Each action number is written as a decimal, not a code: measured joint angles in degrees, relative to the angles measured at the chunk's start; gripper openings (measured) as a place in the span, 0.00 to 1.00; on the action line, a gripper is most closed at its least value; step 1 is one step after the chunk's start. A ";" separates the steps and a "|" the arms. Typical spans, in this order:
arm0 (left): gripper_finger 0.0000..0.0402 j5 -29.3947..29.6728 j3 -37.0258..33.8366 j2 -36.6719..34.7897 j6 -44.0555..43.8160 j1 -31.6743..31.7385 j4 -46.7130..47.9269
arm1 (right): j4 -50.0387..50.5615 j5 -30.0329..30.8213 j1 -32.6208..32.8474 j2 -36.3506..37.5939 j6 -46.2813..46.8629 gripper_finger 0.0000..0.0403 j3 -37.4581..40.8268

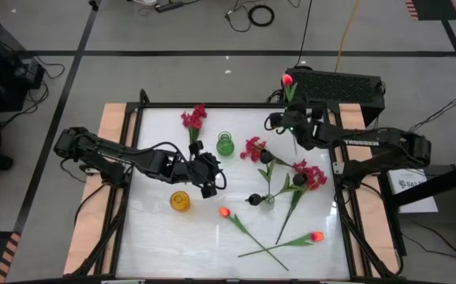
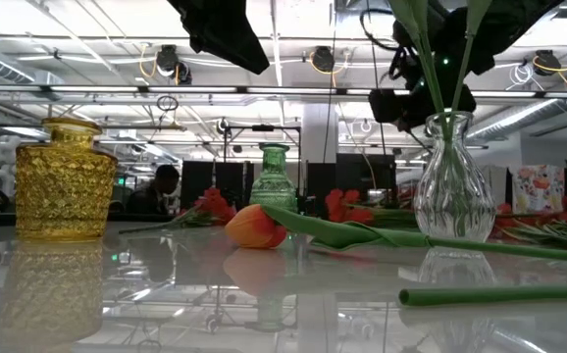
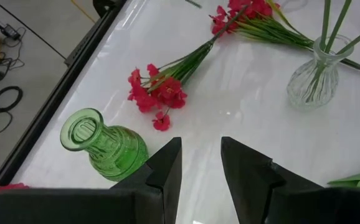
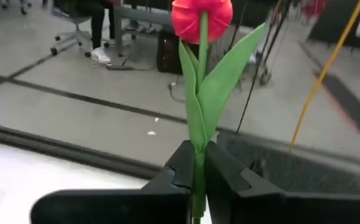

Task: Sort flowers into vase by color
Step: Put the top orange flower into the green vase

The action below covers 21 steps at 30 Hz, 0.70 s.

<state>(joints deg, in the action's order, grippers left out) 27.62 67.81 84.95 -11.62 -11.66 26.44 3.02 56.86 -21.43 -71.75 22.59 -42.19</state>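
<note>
White table under you, your right gripper (image 4: 194,177) pinches a tulip (image 4: 202,18) upright at the far right, the yellow vase (image 1: 180,201) sits left, nearer your empty, half-open left gripper (image 3: 200,163).

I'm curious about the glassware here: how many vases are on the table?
3. A yellow vase stands near the left gripper, a green vase toward the back middle, and a clear vase holding stems is right of centre. None looks hidden.
</note>
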 joint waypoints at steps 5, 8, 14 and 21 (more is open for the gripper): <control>0.30 0.04 0.00 0.00 0.02 0.02 0.00 | -8.15 -0.22 -1.46 5.85 -14.61 0.03 0.00; 0.30 1.25 0.00 0.00 0.02 0.00 0.00 | -9.97 -2.68 -2.03 11.70 -22.45 0.03 -0.92; 0.30 4.46 1.04 0.00 0.09 0.00 -0.10 | -5.35 -15.71 -1.46 23.87 -20.88 0.03 -6.18; 0.30 9.95 4.82 0.00 3.39 0.00 -5.87 | -11.72 -39.18 -0.36 30.26 -11.64 0.03 -8.35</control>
<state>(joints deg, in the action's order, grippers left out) 37.57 72.63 84.95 -8.23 -11.66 20.56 -8.70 17.68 -21.79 -41.50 10.95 -50.54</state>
